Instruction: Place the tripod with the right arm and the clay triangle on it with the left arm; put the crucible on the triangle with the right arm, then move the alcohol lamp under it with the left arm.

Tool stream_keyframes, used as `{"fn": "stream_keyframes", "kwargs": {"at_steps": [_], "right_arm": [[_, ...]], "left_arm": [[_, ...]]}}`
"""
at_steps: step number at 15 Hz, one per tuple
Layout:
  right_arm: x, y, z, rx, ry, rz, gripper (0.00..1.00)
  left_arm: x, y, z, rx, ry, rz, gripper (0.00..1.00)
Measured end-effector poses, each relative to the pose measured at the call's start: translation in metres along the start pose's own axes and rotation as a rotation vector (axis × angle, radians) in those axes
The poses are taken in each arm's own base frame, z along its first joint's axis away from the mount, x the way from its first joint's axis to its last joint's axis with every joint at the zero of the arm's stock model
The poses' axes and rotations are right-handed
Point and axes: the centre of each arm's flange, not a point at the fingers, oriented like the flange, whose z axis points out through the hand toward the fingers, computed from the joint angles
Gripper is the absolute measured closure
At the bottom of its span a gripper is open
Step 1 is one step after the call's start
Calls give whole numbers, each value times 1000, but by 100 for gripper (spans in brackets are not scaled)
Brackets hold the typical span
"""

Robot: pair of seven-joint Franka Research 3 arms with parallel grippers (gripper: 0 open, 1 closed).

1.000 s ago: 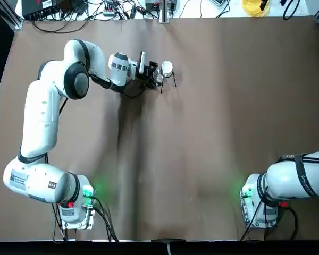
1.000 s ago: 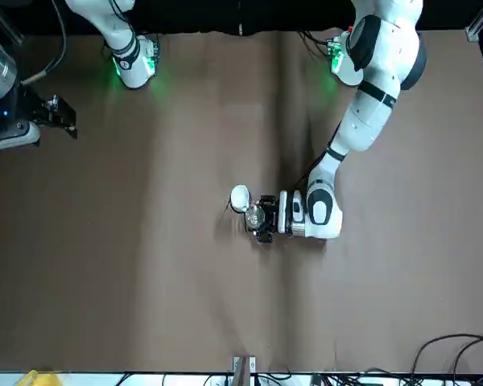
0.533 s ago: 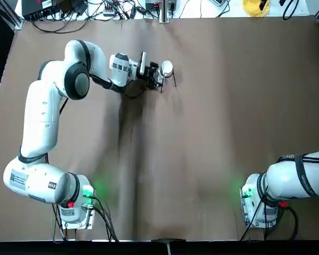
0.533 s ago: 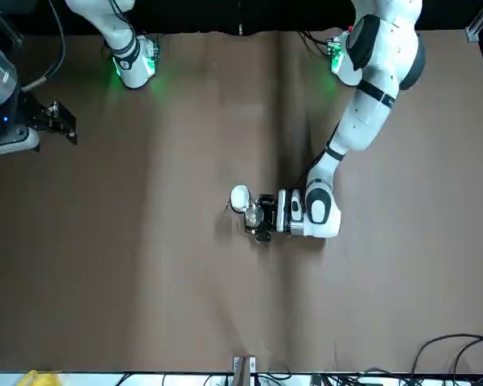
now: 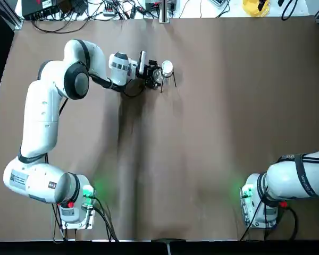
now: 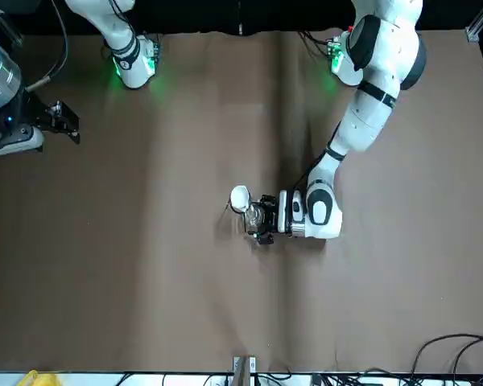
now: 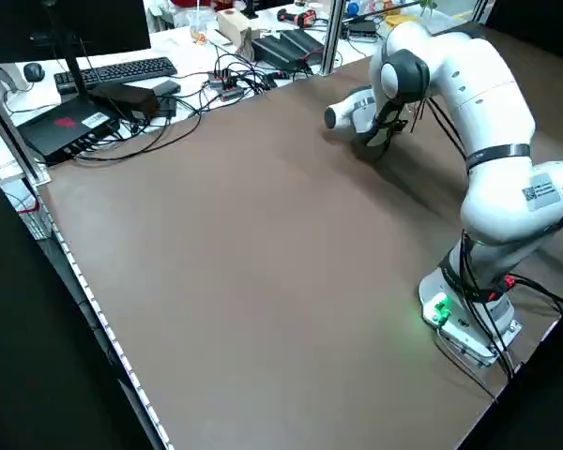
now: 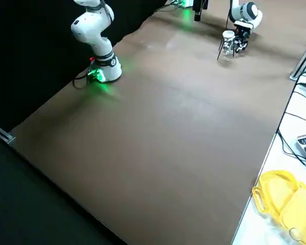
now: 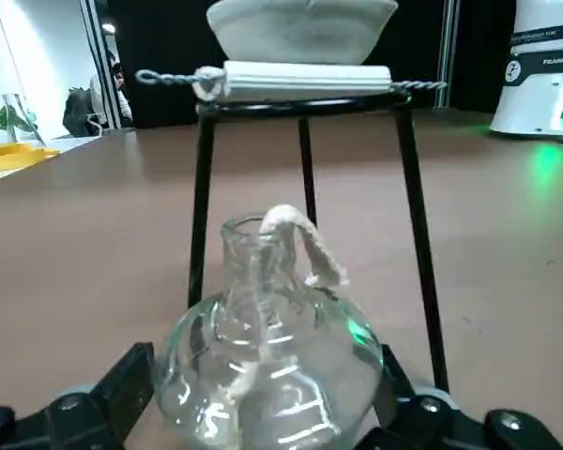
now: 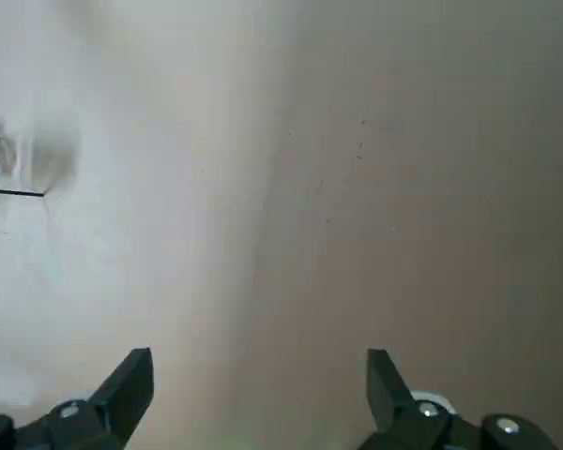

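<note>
Showing a slight shift of the right gripper (image 10: pixel 261 352) since the earlier frame; keeping it open, well apart from the tripod (image 9: pixel 203 206). Keeping the left gripper open around the alcohol lamp's rounded body, just beside the tripod on the left arm's side, below ring level. Supporting the clay triangle (image 9: pixel 305 77) on the tripod's ring, and bearing the crucible (image 9: pixel 300 33) upright on top of both.

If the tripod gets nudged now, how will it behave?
Probably top-heavy: the crucible sits loose-looking on the clay triangle atop thin legs. The tripod seems stiff wire, so a bump would likely tip or slide it, not bend it.
</note>
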Motion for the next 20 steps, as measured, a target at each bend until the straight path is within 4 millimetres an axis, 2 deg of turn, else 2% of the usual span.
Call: {"fn": "stream_keyframes", "kwargs": {"at_steps": [5, 10, 17, 20], "right_arm": [[0, 0, 1, 0, -3, 0, 0], [0, 0, 1, 0, -3, -1, 0], [0, 0, 1, 0, -3, -2, 0], [0, 0, 1, 0, -3, -2, 0]], "left_arm": [[-6, -6, -17, 25, -3, -10, 0], [-14, -3, -27, 38, -5, -33, 0], [-23, -9, -58, 76, 8, -53, 0], [-23, -9, -58, 74, 12, -53, 0]]}}
